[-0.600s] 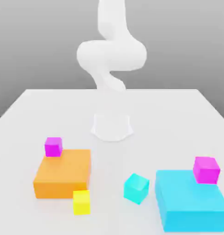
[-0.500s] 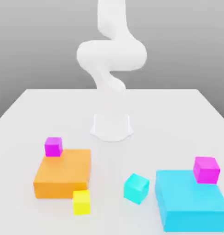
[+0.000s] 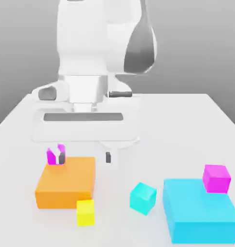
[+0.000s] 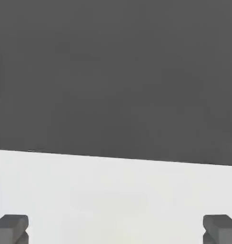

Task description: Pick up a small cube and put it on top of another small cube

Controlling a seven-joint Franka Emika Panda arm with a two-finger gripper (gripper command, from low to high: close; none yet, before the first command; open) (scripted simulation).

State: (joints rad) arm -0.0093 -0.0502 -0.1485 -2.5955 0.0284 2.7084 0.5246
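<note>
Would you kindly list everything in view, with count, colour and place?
Table: one, white, under everything.
Orange block: one, flat, on the exterior view's left.
Blue block: one, flat, cyan, on the exterior view's right.
Magenta cubes: two; one at the orange block's far left corner, behind a gripper finger; one on the blue block's far right corner.
Yellow cube: one, against the orange block's near side.
Teal cube: one, on the table between the blocks.
Gripper: one, white, dark fingers, open, above the orange block's far edge.
</note>
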